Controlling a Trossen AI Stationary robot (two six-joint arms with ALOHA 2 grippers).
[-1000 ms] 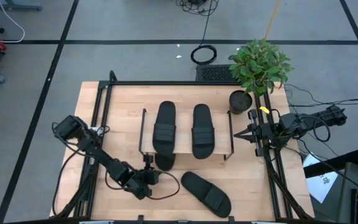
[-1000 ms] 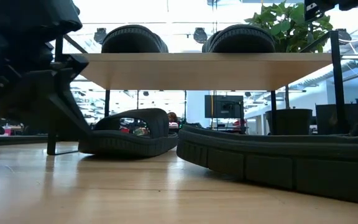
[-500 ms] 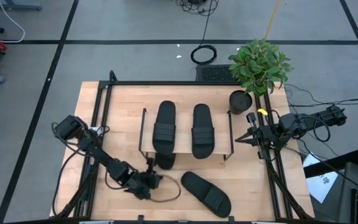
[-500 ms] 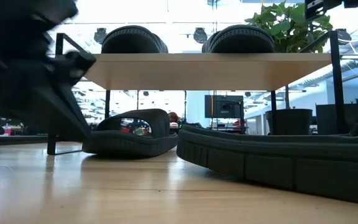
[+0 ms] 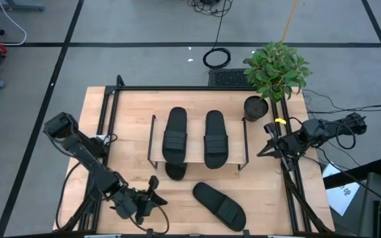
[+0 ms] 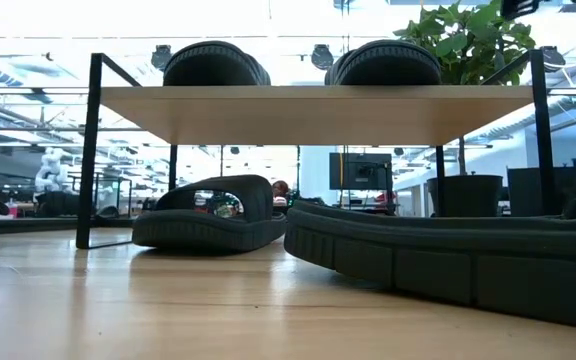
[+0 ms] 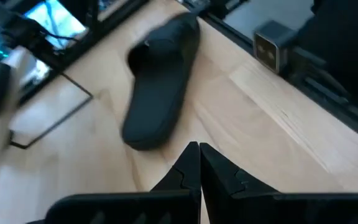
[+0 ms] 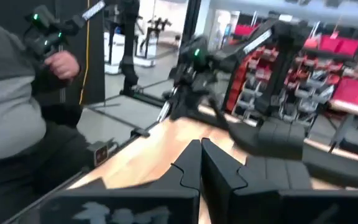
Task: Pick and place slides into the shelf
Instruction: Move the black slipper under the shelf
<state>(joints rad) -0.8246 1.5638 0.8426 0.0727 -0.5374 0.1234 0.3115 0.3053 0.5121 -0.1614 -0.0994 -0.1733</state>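
Note:
Two black slides (image 5: 176, 135) (image 5: 215, 137) lie side by side on the shelf's (image 5: 233, 155) wood top. In the low view their ends (image 6: 216, 62) (image 6: 386, 60) show above the plank (image 6: 318, 110). A third slide (image 6: 208, 215) rests on its sole on the table under the shelf, one end (image 5: 174, 170) sticking out at the near side. The fourth slide (image 5: 219, 205) (image 7: 163, 81) lies flat and slanted on the table near the near edge. My left gripper (image 5: 152, 187) (image 7: 199, 155) is shut, left of that slide and apart from it. My right gripper (image 5: 264, 149) (image 8: 201, 155) is shut, right of the shelf.
A potted plant (image 5: 275, 69) stands at the table's far right corner, beside the shelf. Black frame rails (image 5: 108, 125) run along the table's left and right sides. A person (image 8: 17, 112) holding a controller shows beyond the table in the right wrist view. Bare wood (image 5: 131, 112) lies left of the shelf.
My left arm has pulled back from the shelf's near left corner toward the table's near edge and has left the low view. The slide under the shelf stays where it was. My right gripper has shifted a little toward the table's near edge.

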